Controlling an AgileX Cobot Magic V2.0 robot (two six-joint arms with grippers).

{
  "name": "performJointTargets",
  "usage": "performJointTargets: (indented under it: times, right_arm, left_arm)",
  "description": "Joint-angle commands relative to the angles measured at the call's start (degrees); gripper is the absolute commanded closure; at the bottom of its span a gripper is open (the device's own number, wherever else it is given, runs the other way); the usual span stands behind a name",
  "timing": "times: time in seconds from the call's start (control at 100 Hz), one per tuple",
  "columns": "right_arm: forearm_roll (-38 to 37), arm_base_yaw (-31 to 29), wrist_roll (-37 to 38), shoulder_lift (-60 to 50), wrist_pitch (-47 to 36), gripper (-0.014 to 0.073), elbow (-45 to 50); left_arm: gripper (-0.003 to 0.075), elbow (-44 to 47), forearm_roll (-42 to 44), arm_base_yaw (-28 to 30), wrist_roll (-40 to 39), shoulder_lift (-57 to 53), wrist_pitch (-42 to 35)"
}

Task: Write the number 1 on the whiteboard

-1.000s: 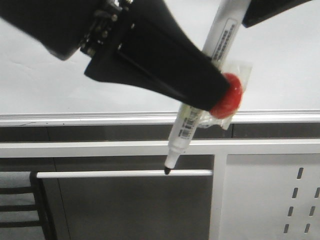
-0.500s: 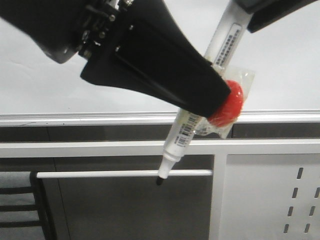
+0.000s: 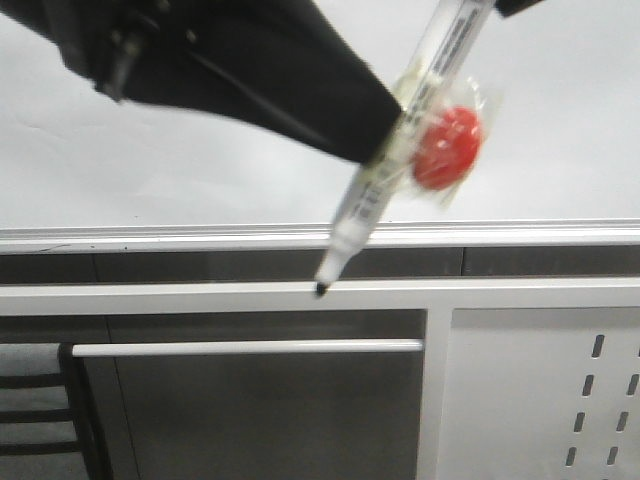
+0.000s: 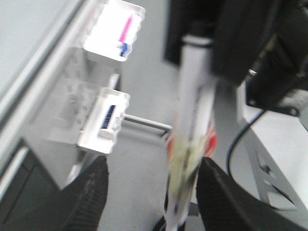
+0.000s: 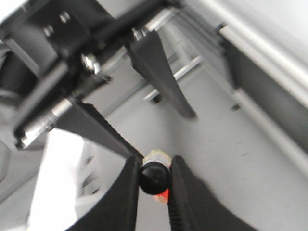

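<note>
A white marker pen (image 3: 400,140) with a black tip (image 3: 322,289) hangs slanted in front of the whiteboard (image 3: 150,170). The tip is below the board's silver rail (image 3: 150,237). A red disc (image 3: 447,146) is taped to the pen's barrel. My right gripper (image 5: 154,179) is shut on the pen's black end cap. My left gripper (image 4: 153,168) is open, and the blurred pen (image 4: 190,144) passes between its fingers, close to one finger (image 4: 219,192). In the front view the left arm (image 3: 230,60) covers the upper left. The number 1 is out of view.
Below the board run a white crossbar (image 3: 200,297) and a thinner bar (image 3: 250,347). A white perforated panel (image 3: 590,390) stands at the lower right. A dark frame (image 3: 40,410) sits at the lower left. Two white bins (image 4: 113,29) (image 4: 106,120) hang on a panel.
The pen has risen, its tip going from the thin lower bar up to the white crossbar. The left arm has drawn back up and to the left, uncovering the red disc.
</note>
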Motion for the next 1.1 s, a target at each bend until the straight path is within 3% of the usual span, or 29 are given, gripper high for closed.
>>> performJointTargets:
  times: [0.0, 0.3, 0.47, 0.74, 0.91, 1.03, 1.09]
  right_arm:
    - [-1.16, -0.04, 2.86, -3.39, -5.75, 0.0655, -1.53]
    - [-1.68, -0.04, 4.04, -13.68, -22.06, 0.0655, 8.55]
    - [-1.44, -0.04, 3.94, -21.79, -32.93, 0.0655, 14.84]
    - [3.67, -0.04, 3.94, -22.75, -33.37, 0.0657, 15.6]
    - [11.09, -0.04, 3.94, -21.42, -32.31, 0.0657, 15.6]
    - [11.06, -0.04, 0.21, -20.78, -31.45, 0.0655, 15.83]
    - [11.42, 0.52, -3.01, -21.19, -32.3, 0.0655, 15.81]
  left_arm:
    - [0.0314, -1.93, -3.54, 2.94, -1.38, -3.56, -0.76]
    - [0.0317, -1.68, -9.52, 12.76, -1.54, -11.98, -2.0]
    - [0.0369, -0.39, -9.52, 17.82, -1.58, -15.08, -3.47]
    - [0.0452, -0.26, -9.52, 24.65, -1.58, -15.77, -0.37]
    - [0.0565, -0.26, -9.31, 27.1, -1.58, -15.87, 4.84]
    - [0.074, -0.15, -9.42, 28.16, -2.64, -17.3, 4.0]
    - [0.0741, 0.37, -9.8, 28.46, -2.64, -19.07, 1.49]
